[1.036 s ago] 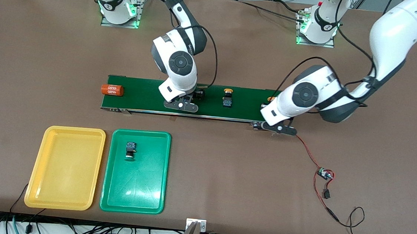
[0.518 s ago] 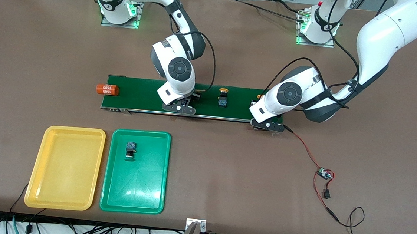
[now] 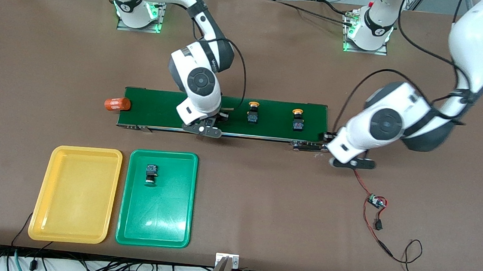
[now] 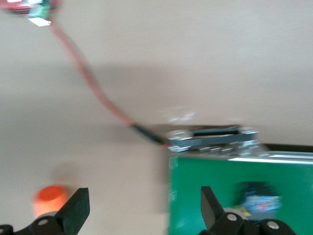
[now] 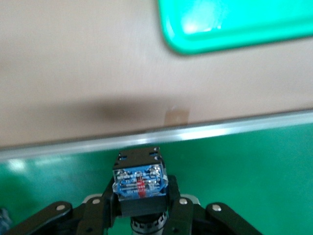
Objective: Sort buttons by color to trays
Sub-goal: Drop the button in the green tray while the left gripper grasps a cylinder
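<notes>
My right gripper is low on the dark-green belt, shut on a button with a black-and-blue body; its cap is hidden. Two yellow-orange-capped buttons lie on the belt toward the left arm's end. Another button lies in the green tray. Beside that, the yellow tray holds nothing. My left gripper hangs open and holds nothing, over the table just past the belt's end.
An orange "4680" cylinder lies at the belt's right-arm end. A red wire runs from the belt's other end to a small circuit board. A blurred orange thing sits on the table by my left gripper.
My right gripper closed on the button on the belt. My left gripper opened and drew back off the belt's end. The loose buttons and the cylinder rode toward the right arm's end.
</notes>
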`<act>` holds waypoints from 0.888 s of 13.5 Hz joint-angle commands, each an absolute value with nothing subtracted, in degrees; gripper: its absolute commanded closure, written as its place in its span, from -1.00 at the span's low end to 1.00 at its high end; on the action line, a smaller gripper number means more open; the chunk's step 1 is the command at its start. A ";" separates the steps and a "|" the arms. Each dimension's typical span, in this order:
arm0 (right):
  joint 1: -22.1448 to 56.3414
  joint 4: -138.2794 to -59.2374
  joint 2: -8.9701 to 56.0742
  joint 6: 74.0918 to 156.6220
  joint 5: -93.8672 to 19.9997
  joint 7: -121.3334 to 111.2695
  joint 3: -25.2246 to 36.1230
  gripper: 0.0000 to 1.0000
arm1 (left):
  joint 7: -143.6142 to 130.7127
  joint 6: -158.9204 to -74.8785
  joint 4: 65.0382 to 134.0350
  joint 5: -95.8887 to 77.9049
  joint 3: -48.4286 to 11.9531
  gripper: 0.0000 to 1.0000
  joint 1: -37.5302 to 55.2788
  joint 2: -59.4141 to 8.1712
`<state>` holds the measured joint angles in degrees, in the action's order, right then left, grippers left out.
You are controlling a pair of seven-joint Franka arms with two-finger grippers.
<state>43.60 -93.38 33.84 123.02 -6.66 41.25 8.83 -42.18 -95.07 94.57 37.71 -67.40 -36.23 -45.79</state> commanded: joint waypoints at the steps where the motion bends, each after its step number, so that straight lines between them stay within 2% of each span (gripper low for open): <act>1: 36.85 -88.78 34.53 121.64 -6.68 37.11 8.26 0.82 | -35.88 -89.91 93.94 36.91 -66.89 -1.00 -39.70 -45.53; 5: 32.26 -83.34 39.89 122.34 -7.03 29.54 8.26 0.88 | -29.45 -91.05 102.28 36.91 -68.63 -1.00 -51.82 -45.26; 9: 30.33 -74.99 46.30 122.69 -6.94 26.64 8.26 0.89 | -29.01 -100.71 115.64 37.44 -71.27 -1.00 -65.36 -45.17; 12: 28.13 -73.48 49.65 128.30 -6.94 22.25 8.26 0.89 | -28.48 -102.73 120.83 37.44 -71.54 -1.00 -69.25 -45.35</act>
<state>30.31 -76.64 46.58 126.04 -6.68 25.54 9.02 -29.46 -100.28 116.55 37.71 -69.97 -66.81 -46.29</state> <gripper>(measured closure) 0.581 0.000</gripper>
